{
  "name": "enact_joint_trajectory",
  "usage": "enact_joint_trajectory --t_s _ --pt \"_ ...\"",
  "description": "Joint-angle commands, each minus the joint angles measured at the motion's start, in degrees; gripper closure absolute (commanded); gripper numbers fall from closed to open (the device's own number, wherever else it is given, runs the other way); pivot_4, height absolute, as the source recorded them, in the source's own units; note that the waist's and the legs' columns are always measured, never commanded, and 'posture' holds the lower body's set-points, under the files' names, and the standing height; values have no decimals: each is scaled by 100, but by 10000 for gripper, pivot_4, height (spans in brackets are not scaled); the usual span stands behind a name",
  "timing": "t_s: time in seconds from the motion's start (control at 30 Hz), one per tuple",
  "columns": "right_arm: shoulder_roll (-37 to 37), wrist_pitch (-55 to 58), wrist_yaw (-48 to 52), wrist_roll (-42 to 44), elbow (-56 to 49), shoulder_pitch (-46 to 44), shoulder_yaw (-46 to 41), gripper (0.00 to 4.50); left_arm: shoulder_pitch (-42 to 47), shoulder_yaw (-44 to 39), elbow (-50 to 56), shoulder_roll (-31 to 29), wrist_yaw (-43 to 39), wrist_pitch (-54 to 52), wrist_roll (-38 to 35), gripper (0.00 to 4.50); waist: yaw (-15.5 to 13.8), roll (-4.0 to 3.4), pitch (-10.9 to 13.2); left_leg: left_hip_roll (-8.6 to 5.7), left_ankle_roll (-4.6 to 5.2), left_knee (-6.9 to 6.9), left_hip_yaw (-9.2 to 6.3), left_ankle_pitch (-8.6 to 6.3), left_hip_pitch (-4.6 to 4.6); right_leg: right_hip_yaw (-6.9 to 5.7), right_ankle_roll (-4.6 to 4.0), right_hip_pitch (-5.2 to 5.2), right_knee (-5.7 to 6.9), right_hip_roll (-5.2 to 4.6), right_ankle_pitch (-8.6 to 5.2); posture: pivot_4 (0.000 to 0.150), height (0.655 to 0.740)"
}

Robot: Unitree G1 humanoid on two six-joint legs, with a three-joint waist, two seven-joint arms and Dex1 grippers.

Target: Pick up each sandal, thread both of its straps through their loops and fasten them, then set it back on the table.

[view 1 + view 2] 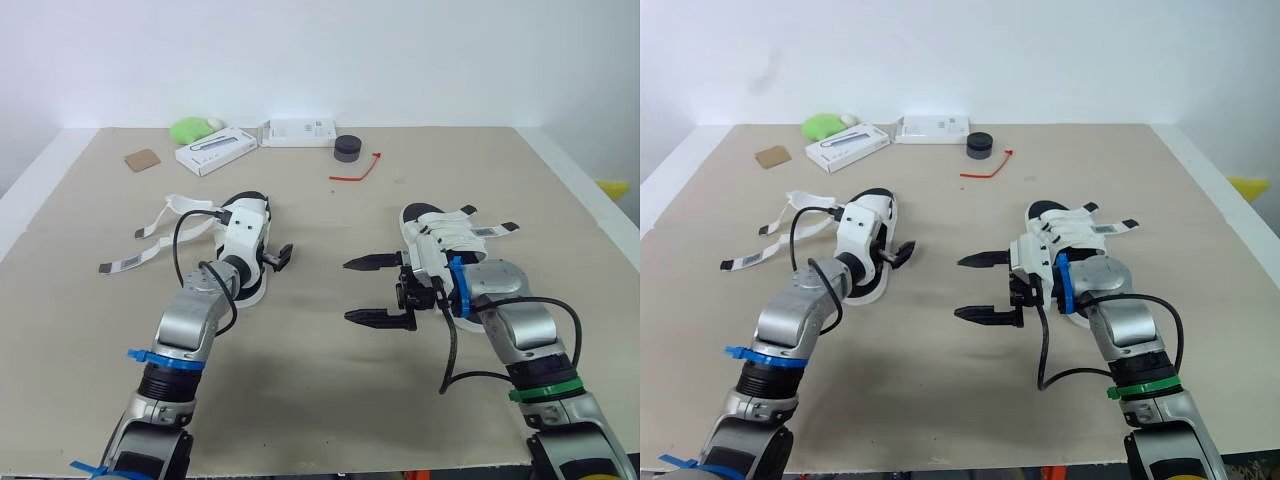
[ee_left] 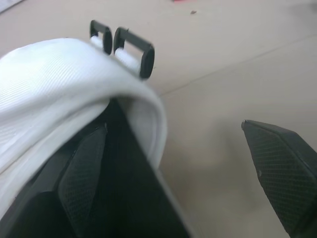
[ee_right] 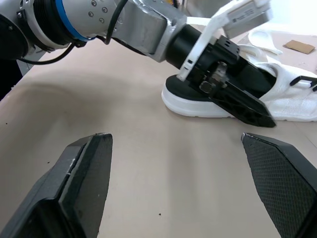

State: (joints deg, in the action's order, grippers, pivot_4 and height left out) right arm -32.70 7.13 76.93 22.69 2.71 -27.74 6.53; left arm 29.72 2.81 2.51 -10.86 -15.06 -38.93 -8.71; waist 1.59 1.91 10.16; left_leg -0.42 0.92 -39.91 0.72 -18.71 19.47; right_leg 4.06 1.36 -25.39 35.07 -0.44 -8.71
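Note:
A white sandal (image 1: 245, 235) lies left of centre, its two straps (image 1: 150, 250) loose and spread out to its left. My left gripper (image 1: 268, 262) is open and straddles this sandal's right side wall. One finger (image 2: 81, 183) sits inside over the black footbed, the other (image 2: 282, 168) outside over the table. The black loops (image 2: 124, 44) stand on that wall just ahead. A second white sandal (image 1: 450, 235) lies on the right with its straps laid across it. My right gripper (image 1: 375, 290) is open and empty, beside that sandal and pointing left over bare table.
Along the far edge sit a green object (image 1: 190, 128), two white boxes (image 1: 215, 150) (image 1: 298, 132), a black round container (image 1: 347, 147), a red tie (image 1: 357, 172) and a brown card (image 1: 143, 159). The strip of table (image 1: 320, 340) between the sandals is bare.

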Motion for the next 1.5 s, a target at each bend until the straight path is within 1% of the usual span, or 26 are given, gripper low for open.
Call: enact_joint_trajectory --t_s 0.03,0.2,0.27,0.33,0.43,0.5,0.53,0.6,0.63,0.67,0.73,0.83,0.87,0.9,1.0,1.03,1.07,1.17,1.3,1.37,1.43,1.5 --pt "21 -119 -26 -29 -37 -102 -15 451 345 -152 -191 105 71 121 -51 0 0 0 0 0 0 0 0 0 0 0 0 0 0 0 0 1500 7400" --pt "50 -139 -46 -61 -16 -129 -4 451 702 -408 -764 309 261 150 -147 0 1 0 0 -1 -1 0 -1 -1 0 0 1 0 -1 1 0 1500 7400" --pt "55 -142 -54 -72 -7 -140 0 451 816 -423 -1006 317 197 156 -154 0 1 0 0 -1 -1 0 -1 -1 0 0 1 0 -1 1 0 1500 7400" --pt "55 -141 -60 -78 2 -150 4 0 909 -466 -1202 322 227 173 -160 5312 1 0 0 -2 -1 0 -1 0 0 1 1 0 0 1 1 1500 7400" --pt "43 -125 -65 -86 -27 -150 12 0 1028 -418 -1433 248 158 219 -108 14924 -10 0 0 -3 -3 0 -3 1 0 1 2 0 1 1 1 1500 7400" --pt "44 -118 -65 -90 -20 -168 12 0 1081 -337 -1550 166 21 320 -72 24693 -16 0 0 -6 -5 0 -5 2 0 1 3 1 1 0 2 1500 7400" --pt "46 -124 -63 -96 -5 -181 13 0 1096 -320 -1589 144 -41 357 -76 28422 -19 0 0 -6 -5 0 -5 2 0 1 4 1 0 -1 2 1500 7400" --pt "50 -149 -57 -108 48 -224 8 0 1093 -234 -1604 29 -291 504 -66 38823 -20 0 0 -7 -5 0 -5 2 0 1 4 1 0 -2 2 1500 7400" --pt "66 -132 -78 -87 60 -250 -13 0 1042 -125 -1506 -92 -553 640 -57 42999 -20 0 0 -7 -5 0 -5 2 0 1 4 1 0 -2 2 1500 7400" --pt "82 -105 -103 -58 63 -274 -38 0 967 -9 -1358 -231 -842 778 -56 44546 -22 0 0 -7 -5 0 -5 2 1 1 4 1 0 -2 2 1500 7400" --pt "97 -37 -128 6 51 -309 -75 0 810 124 -1074 -474 -1326 965 -119 44546 -14 0 0 -7 -7 0 -5 2 2 1 4 -1 0 -2 2 1500 7400" --pt "47 99 -101 120 -14 -331 -137 0 374 353 -463 -1107 -2317 1404 -206 44546 2 -1 1 1 -16 1 -4 -3 5 -1 0 -7 2 1 0 1500 7400" --pt "14 126 -73 150 -24 -330 -161 0 176 457 -237 -1384 -2744 1742 -198 44546 6 0 1 4 -19 1 -4 -6 5 -3 -1 -8 2 0 -1 1500 7400" --pt "-52 123 -15 173 -35 -304 -197 0 -196 500 133 -1853 -3461 2234 -294 44546 23 -1 1 6 -22 1 -4 -7 7 -6 -3 -12 2 1 -2 1500 7400" --pt "-227 163 108 268 -124 -186 -282 0 -1065 602 927 -2859 -5065 3438 -644 44546 86 -1 1 20 -41 6 8 -20 15 -11 -21 -33 10 -18 -15 1500 7400" --pt "-269 204 122 305 -175 -144 -300 0 -1229 645 1086 -3008 -5317 3637 -725 44546 83 -2 0 20 -42 6 8 -21 21 -18 -24 -41 11 -24 -17 1500 7400" --pt "-304 239 126 340 -234 -104 -311 0 -1369 682 1209 -3117 -5534 3806 -806 44546 65 -2 0 17 -42 5 4 -21 50 -37 -26 -68 13 -41 -20 1500 7400" --pt "-348 314 102 390 -366 -17 -324 0 -1552 785 1317 -3194 -5827 4091 -825 44546 -31 -2 0 10 -41 -9 -9 -20 82 -57 -25 -81 12 -53 -19 1500 7400" --pt "-387 377 76 413 -490 79 -321 0 -1539 876 1039 -3028 -5838 4409 -666 44546 -41 -2 0 1 -28 -37 -14 -19 91 -66 -14 -72 11 -39 -12 1500 7400" --pt "-405 412 63 431 -539 108 -336 0 -1435 894 895 -2903 -5742 4551 -575 44546 -40 -1 0 0 -21 -45 -11 -16 88 -64 -9 -64 11 -35 -10 1500 7400" --pt "-422 467 28 454 -629 152 -350 0 -1273 914 634 -2780 -5508 4705 -282 44546 -42 -2 0 0 -19 -49 -12 -15 85 -64 -9 -60 11 -31 -8 1500 7400" --pt "-448 514 -14 469 -724 208 -369 0 -1145 889 499 -2645 -5269 4605 -158 44546 -43 -2 0 0 -15 -50 -15 -11 85 -65 -10 -58 12 -30 -7 1500 7400"
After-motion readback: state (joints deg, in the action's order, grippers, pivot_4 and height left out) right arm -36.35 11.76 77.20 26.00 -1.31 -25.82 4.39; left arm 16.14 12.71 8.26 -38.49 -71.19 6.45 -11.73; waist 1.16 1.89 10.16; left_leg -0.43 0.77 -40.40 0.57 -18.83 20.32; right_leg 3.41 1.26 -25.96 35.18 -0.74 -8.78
